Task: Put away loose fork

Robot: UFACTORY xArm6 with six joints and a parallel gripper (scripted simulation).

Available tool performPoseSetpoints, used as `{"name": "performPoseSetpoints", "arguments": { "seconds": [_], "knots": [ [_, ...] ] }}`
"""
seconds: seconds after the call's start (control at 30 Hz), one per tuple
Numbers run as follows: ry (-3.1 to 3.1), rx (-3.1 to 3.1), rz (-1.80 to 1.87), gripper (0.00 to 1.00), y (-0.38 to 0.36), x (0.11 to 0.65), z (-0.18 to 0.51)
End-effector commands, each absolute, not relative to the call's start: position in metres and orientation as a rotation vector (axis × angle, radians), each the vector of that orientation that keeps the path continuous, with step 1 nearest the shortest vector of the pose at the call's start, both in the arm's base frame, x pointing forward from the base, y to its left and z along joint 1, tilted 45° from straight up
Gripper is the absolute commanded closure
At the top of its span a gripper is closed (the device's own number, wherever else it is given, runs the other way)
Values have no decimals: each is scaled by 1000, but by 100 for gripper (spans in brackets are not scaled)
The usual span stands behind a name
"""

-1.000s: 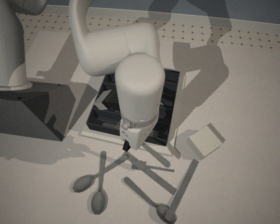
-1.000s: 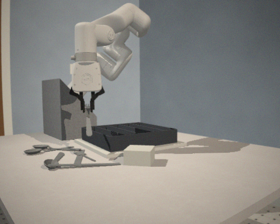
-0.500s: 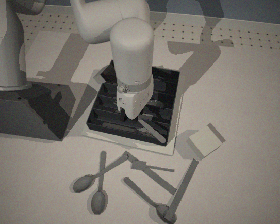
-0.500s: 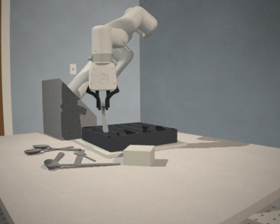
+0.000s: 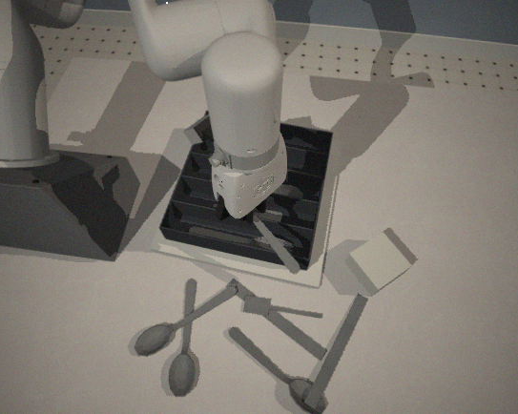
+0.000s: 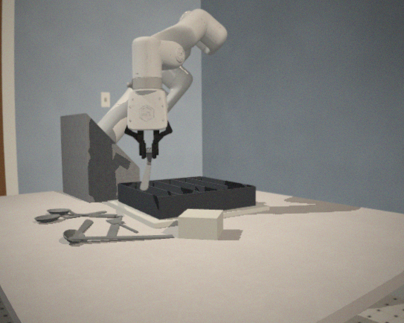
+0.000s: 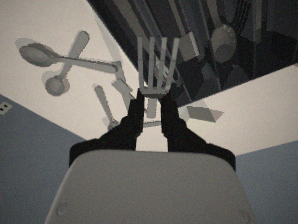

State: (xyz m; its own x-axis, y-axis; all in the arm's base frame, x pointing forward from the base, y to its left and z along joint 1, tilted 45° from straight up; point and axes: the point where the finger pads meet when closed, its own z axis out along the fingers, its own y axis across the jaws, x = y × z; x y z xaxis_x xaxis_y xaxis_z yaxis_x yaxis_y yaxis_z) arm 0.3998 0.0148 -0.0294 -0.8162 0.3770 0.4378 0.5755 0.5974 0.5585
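My gripper [image 5: 254, 217] [image 6: 149, 153] [image 7: 153, 98] is shut on the loose grey fork [image 5: 276, 245] [image 6: 146, 175] [image 7: 153, 89]. It grips the fork near one end, and the fork hangs steeply down from the fingers. The wrist view shows the tines pointing up toward the camera. The fork hangs over the near left part of the dark slotted tray [image 5: 197, 239] [image 6: 210, 197], with its lower end at about rim height. The tray slots are dim. A spoon [image 7: 222, 42] lies in one of them. I cannot make out the other forks clearly.
A white box [image 5: 381, 259] [image 6: 200, 223] stands just in front of the tray. Three spoons [image 5: 152, 339] [image 5: 182, 372] [image 5: 300, 387] and flat knives [image 5: 288, 326] [image 5: 338, 343] lie loose on the counter. A grey block [image 6: 87, 160] stands at the arm's base.
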Motion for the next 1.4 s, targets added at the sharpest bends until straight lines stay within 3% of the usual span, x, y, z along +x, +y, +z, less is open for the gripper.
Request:
{"name": "performPoseSetpoints", "arguments": {
  "seconds": [0.0, 0.7, 1.37],
  "knots": [
    [-2372, -1078, -943, 95, 14, 401, -28],
    [-1522, -1906, -601, 95, 14, 401, -28],
    [-556, -2300, -219, 95, 15, 402, -27]
  ]
}}
